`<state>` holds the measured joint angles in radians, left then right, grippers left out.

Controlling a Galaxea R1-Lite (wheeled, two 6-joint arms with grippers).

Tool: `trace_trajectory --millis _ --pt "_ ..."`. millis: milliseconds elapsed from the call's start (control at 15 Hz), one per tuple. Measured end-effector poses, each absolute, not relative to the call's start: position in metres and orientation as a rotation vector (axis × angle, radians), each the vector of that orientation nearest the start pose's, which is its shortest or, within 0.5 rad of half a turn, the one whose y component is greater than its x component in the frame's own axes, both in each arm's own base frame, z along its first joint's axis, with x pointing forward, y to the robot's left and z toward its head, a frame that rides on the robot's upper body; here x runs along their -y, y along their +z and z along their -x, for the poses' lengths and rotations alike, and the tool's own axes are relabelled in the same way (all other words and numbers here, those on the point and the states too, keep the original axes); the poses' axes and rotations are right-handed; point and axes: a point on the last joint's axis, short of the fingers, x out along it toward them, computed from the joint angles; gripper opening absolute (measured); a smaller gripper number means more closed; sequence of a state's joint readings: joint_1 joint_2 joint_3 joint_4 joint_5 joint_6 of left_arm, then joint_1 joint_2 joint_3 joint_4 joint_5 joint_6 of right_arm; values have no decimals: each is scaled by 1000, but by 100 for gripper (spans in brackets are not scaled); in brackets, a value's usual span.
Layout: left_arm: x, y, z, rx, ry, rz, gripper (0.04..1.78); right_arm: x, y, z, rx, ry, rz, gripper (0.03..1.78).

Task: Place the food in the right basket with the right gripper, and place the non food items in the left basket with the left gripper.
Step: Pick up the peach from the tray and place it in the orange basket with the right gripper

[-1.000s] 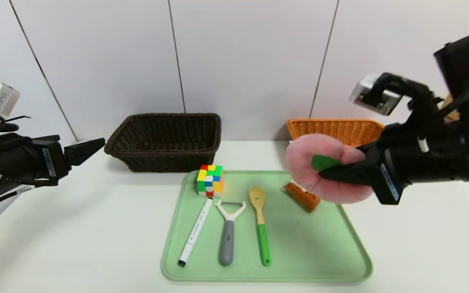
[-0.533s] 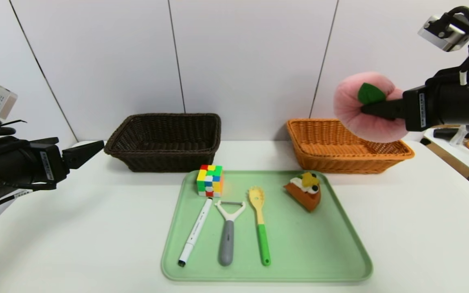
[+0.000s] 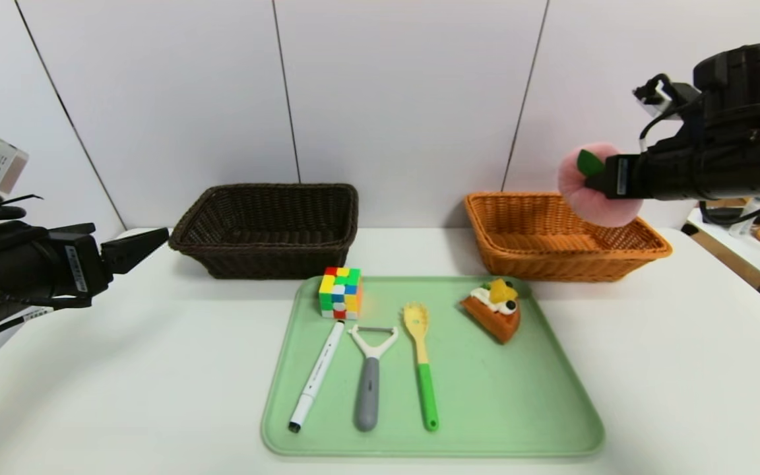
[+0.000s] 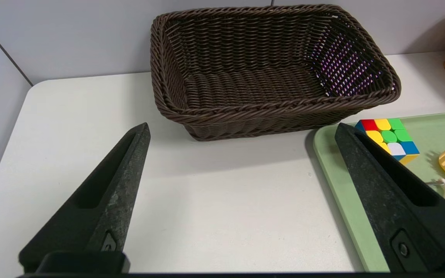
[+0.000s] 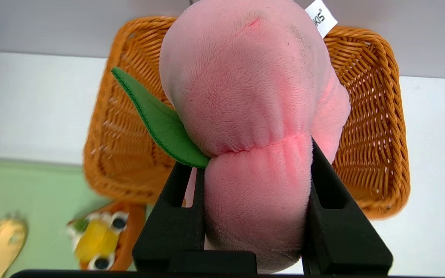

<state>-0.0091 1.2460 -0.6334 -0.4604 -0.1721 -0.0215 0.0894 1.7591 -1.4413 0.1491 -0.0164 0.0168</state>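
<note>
At the head view's upper right, the right tool (image 3: 601, 183) pinches the fuzzy pink plush peach (image 3: 594, 191), its green felt leaf (image 5: 160, 119) showing, above the woven orange basket (image 3: 565, 254); the left tool (image 4: 242, 135) is spread.

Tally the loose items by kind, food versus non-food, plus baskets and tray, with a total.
Food: 2, plush peach in the right gripper, cake slice
Non-food: 4, puzzle cube, marker pen, peeler, spork
Baskets: 2, dark brown basket, orange basket
Tray: 1, green tray
Total: 9
</note>
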Motion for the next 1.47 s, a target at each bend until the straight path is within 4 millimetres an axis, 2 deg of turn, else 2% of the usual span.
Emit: trace_trajectory --millis 200,400,600,933,1200,1467 --pt "6 229 -193 -158 -179 35 169 -20 242 -368 -505 3 3 64" --pt "6 227 -193 -169 -179 34 169 -10 225 -389 -535 -45 3 64" --pt "6 224 -194 -180 -179 35 169 -4 211 -401 -563 -88 13 64" --pt "6 222 -195 -186 -179 35 169 -4 198 -408 -594 -91 18 62" --pt "6 222 -196 -189 -179 36 169 -5 195 -410 -601 -89 19 107" --pt "6 222 -196 -188 -179 36 169 -4 197 -409 -598 -89 18 133"
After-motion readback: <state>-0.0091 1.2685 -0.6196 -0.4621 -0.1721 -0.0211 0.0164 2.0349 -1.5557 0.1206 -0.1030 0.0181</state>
